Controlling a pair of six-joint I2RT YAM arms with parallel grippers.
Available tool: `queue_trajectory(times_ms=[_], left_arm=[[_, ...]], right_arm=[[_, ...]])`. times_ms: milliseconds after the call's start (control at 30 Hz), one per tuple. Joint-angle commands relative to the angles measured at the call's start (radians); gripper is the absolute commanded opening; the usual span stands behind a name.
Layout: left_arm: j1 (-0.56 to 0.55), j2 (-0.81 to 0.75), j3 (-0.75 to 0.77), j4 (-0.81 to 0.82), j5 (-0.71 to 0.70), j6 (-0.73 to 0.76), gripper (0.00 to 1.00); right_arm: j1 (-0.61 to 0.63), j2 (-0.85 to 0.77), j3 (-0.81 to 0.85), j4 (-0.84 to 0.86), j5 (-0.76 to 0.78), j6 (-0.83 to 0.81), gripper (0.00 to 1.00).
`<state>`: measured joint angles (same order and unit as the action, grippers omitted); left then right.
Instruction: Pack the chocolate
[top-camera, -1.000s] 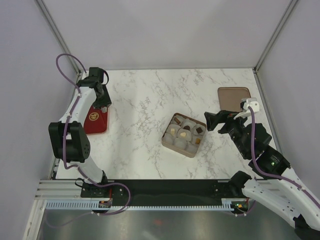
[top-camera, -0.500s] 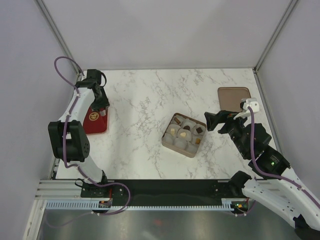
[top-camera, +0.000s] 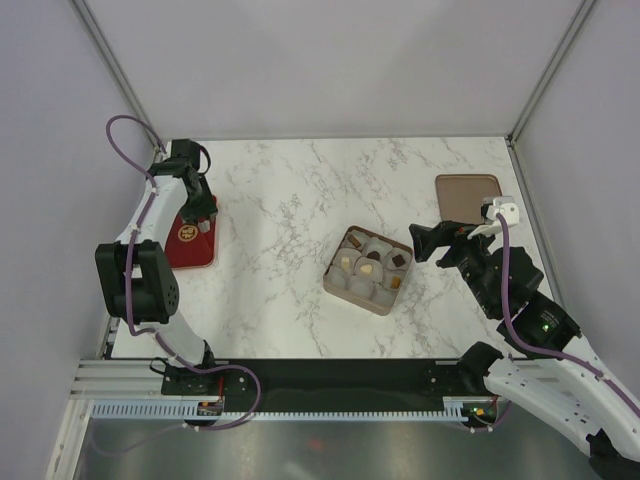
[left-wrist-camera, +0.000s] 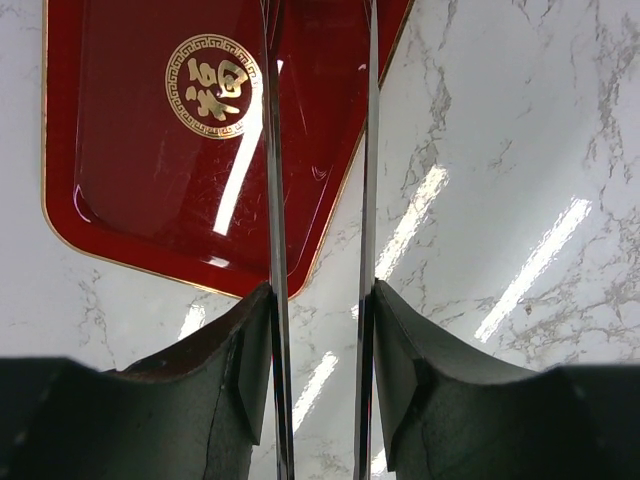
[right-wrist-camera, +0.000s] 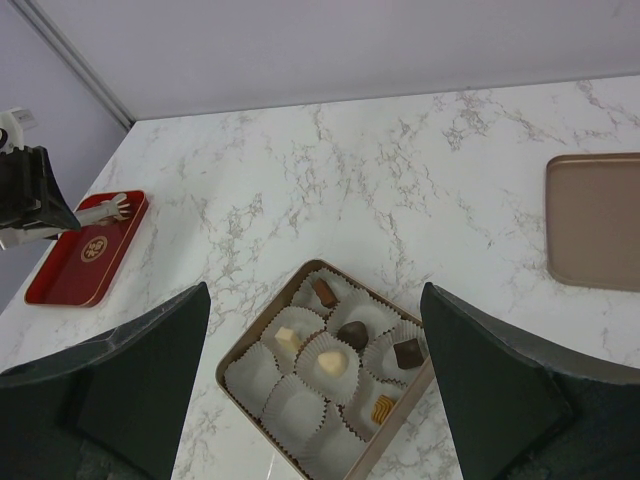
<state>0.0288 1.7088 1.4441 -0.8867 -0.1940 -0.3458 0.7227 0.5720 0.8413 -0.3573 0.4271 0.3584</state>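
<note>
While the right arm shows no shift over the last second, the left claw (top-camera: 203, 215) has drawn a little toward the near side, along the glossy red lacquer tray with the gold rim and emblem (left-wrist-camera: 130, 170). Its two thin blades stand narrowly parted above the tray's right edge. Their tips run out of the wrist view, so I cannot tell whether they grip anything. The part of the tray in view carries no piece.

The small cream and dark-brown chocolates (right-wrist-camera: 331, 362) lie in the square tan box (top-camera: 334, 262) at mid-table, each in a white pleated paper cup (right-wrist-camera: 252, 372). Six cups are filled and the three nearest the robot are bare. No loose chocolate shows elsewhere. Packing is therefore judged incomplete, and the left arm's small shift has added nothing to the box.

The right claw (top-camera: 420, 244) is released wide, grasping nothing, and hovers just right of the box.

Clearances: the left arm works close to the pale left wall (top-camera: 60, 150), with little margin there. The white marble table (top-camera: 290, 190) lies bare between tray and box, a free path. The flat brown square lid (top-camera: 467, 197) sits at the far-right edge, near the right arm.
</note>
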Motion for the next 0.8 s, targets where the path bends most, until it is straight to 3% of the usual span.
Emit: queue_trajectory(times_ms=[0,167,367,600,767], left_arm=[[0.006,0.02,-0.001,0.025,0.021,0.025,0.49],[0.005,0.02,0.004,0.023,0.021,0.028,0.47],[0.006,-0.015,0.019,-0.032,-0.024,0.036,0.37],[0.006,-0.072,0.039,-0.112,-0.051,0.045,0.36],[0.003,-0.156,0.055,-0.143,0.004,0.065,0.31]], right_arm=[[0.0,-0.006,-0.002,0.034,0.025,-0.013,0.95],[-0.002,-0.006,-0.004,0.031,0.024,-0.013,0.95],[-0.002,-0.003,0.002,0.031,0.022,-0.015,0.95],[-0.003,-0.003,0.012,0.027,0.016,-0.01,0.95],[-0.002,-0.001,0.027,0.017,0.021,-0.01,0.95]])
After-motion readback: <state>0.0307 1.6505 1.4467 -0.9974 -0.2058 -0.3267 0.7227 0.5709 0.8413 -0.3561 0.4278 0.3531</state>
